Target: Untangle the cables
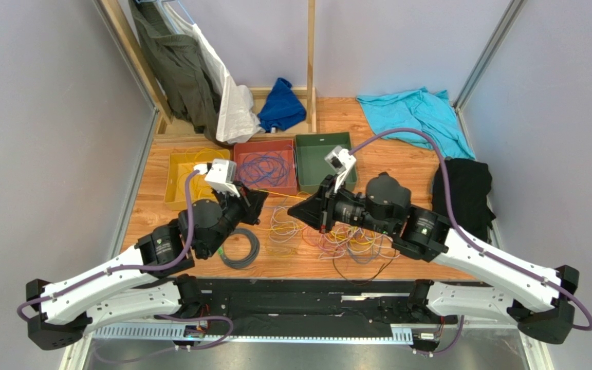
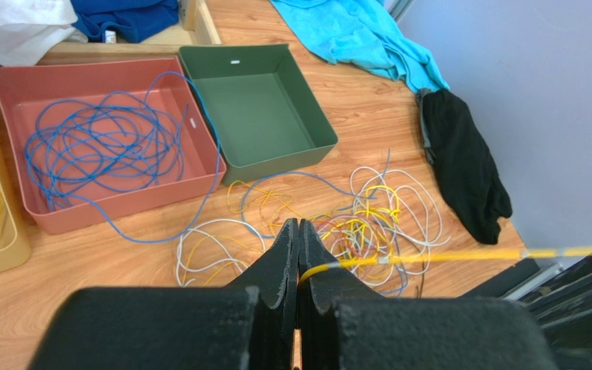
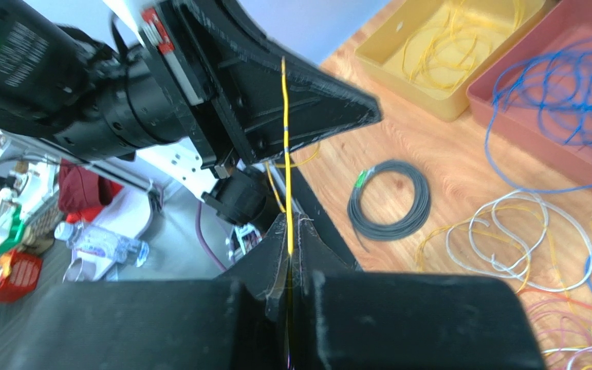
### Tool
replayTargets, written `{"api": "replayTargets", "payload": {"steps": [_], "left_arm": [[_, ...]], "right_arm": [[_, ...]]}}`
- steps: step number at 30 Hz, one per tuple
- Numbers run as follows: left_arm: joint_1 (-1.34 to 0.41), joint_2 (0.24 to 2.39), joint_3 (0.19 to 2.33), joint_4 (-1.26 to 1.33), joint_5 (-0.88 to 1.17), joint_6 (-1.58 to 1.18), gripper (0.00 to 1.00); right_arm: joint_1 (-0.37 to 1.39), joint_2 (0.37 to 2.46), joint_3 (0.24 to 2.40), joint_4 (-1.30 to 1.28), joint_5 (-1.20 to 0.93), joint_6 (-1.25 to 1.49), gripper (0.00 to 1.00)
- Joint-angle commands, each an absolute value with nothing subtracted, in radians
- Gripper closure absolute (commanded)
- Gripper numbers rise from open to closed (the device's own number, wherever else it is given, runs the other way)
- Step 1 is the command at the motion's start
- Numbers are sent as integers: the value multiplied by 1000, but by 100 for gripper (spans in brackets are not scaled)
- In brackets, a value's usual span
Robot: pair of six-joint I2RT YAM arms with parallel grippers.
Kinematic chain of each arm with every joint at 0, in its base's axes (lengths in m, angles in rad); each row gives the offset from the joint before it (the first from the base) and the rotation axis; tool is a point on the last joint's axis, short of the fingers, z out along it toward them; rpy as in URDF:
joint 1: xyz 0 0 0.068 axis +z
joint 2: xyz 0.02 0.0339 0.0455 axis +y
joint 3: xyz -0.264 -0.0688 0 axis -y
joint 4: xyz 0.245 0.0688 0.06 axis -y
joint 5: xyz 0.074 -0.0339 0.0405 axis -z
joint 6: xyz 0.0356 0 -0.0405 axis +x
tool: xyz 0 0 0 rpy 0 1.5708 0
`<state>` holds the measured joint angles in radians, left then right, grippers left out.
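A taut yellow cable point(image 2: 461, 254) is stretched between my two grippers above the table. The left gripper point(image 2: 299, 223) is shut on one end of the cable. My right gripper point(image 3: 290, 220) is shut on the same yellow cable point(image 3: 284, 139), which runs straight up to the left gripper point(image 3: 314, 100). In the top view both grippers point(image 1: 257, 202) point(image 1: 295, 210) face each other closely. A tangle of yellow, white, blue and orange cables point(image 2: 353, 223) lies on the wood below. The black coil with a green tag point(image 3: 390, 200) lies apart on the table.
A red tray point(image 2: 91, 73) holds blue cables point(image 2: 106, 146), and a yellow tray point(image 2: 15, 231) holds yellow ones. The green tray point(image 2: 260, 116) has nothing in it. A teal cloth point(image 1: 415, 116), a black cloth point(image 1: 461, 193) and a blue cloth point(image 1: 282, 104) lie round the back and right.
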<state>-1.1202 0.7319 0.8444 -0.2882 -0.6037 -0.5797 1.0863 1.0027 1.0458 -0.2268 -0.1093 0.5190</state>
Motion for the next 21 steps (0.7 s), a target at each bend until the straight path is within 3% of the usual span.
{"api": "replayTargets", "payload": {"steps": [1,5,6,7,8,11,21], "left_arm": [[-1120,660,838,-353,-718,-607,100],[-1118,553,795,-402,-798,-615,99],[-1118,537,776,-417,-816,-618,94],[-1118,525,769,-426,-825,-629,84],[-1120,509,764,-437,-833,-633,60],[-1120,489,756,-486,-864,-663,32],[-1118,402,767,-497,-881,-617,26]], "right_arm": [[1091,829,1065,-210,38,459,100],[1091,726,1164,-333,100,388,100],[1091,721,1183,-385,106,379,100],[1091,718,1195,-406,120,371,100],[1091,710,1209,-423,126,358,100],[1091,693,1226,-465,150,342,100],[1092,678,1223,-494,158,334,100]]}}
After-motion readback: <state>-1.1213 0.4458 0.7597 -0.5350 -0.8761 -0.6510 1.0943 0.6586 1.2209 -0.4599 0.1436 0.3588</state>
